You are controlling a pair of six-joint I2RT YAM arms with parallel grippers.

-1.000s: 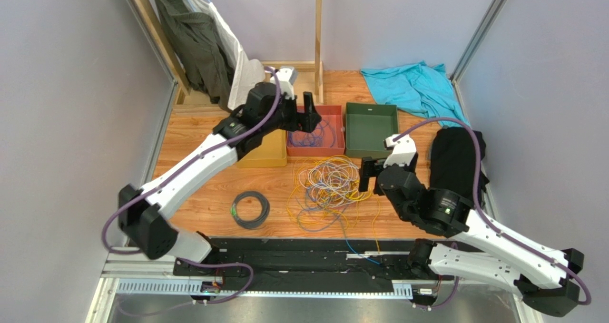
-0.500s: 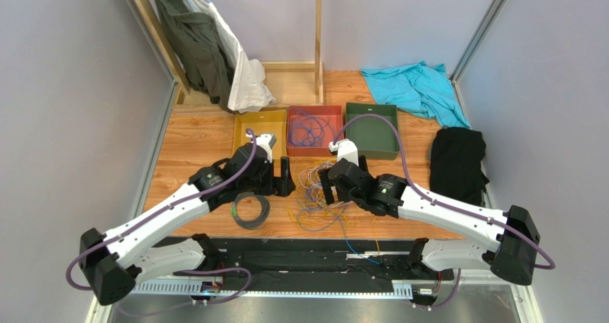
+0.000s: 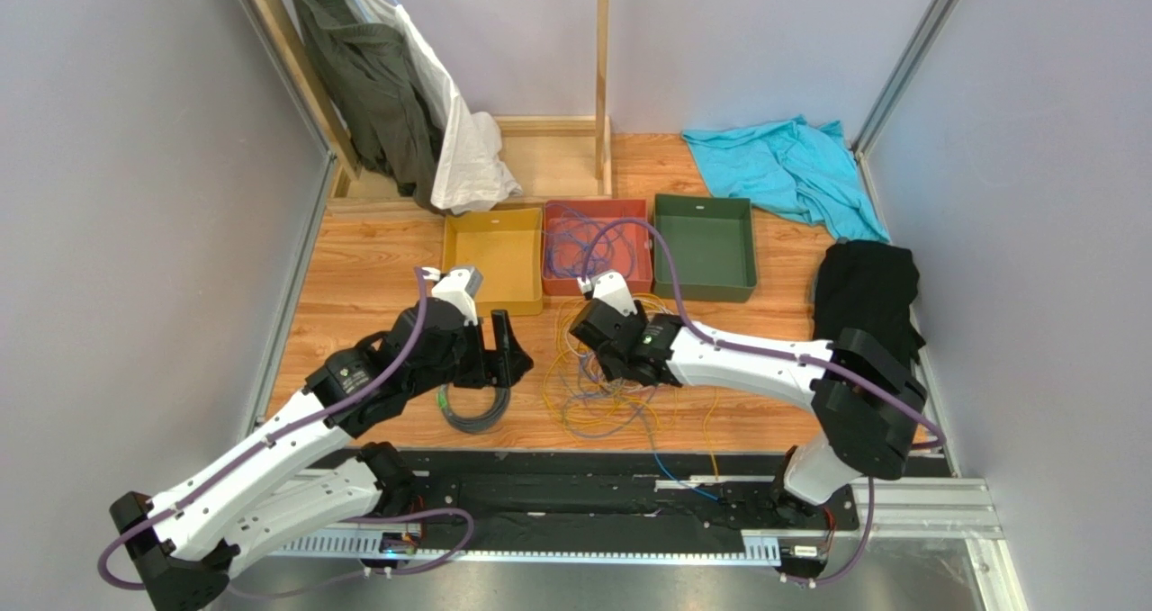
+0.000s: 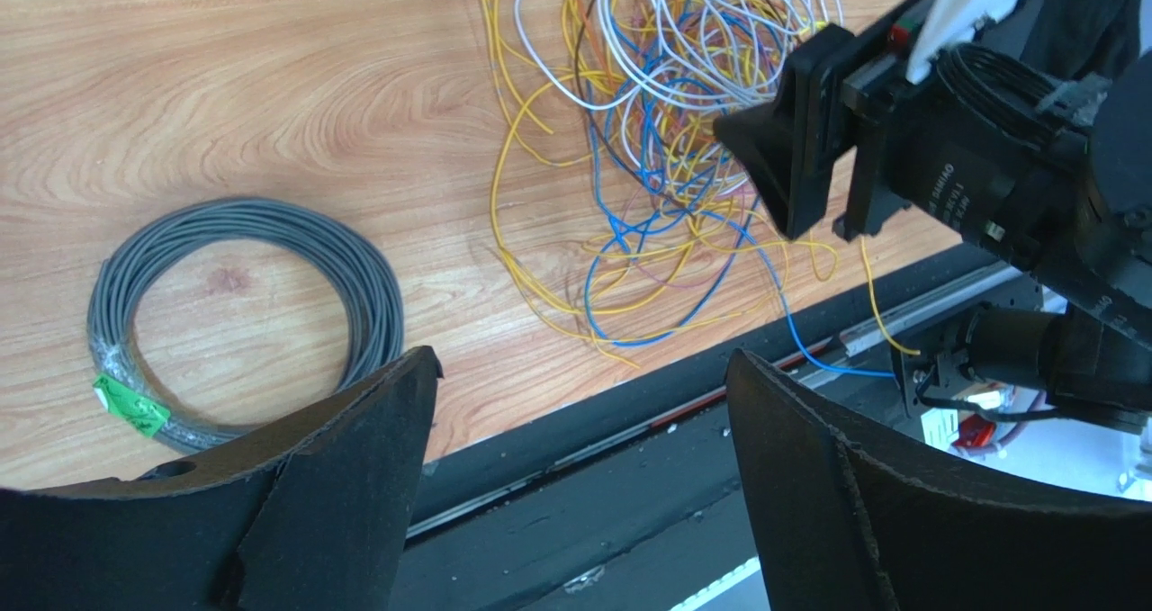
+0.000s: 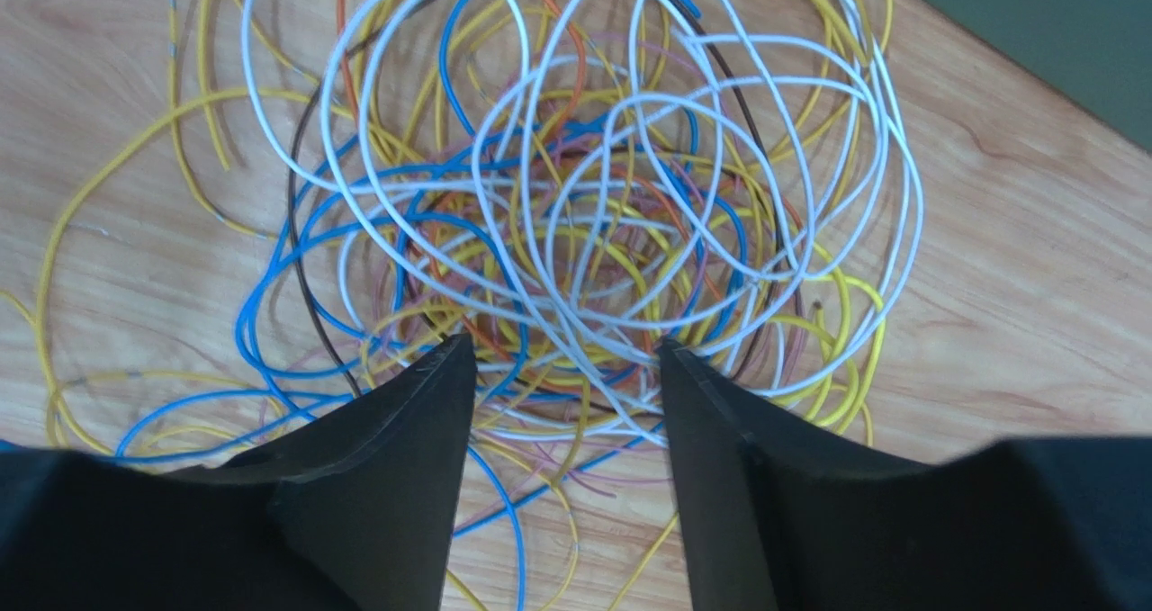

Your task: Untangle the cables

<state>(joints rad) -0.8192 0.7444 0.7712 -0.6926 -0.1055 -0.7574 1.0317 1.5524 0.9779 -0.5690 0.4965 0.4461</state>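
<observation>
The right arm has pulled in toward frame centre. Top view: we log left gripper left of the cable tangle, right gripper over it. Left wrist: claw wide, empty; tangle upper right. Right wrist: claw parted, empty, above tangle centre

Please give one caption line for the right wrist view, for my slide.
Right gripper, jaws open, poised over the white, blue and yellow cable tangle.

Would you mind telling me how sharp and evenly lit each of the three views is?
Top external: even, soft light, sharp throughout, walls splaying outward. Left wrist: grey coil crisp, near fingers dark and featureless. Right wrist: wire tangle sharp, no glare.
</observation>
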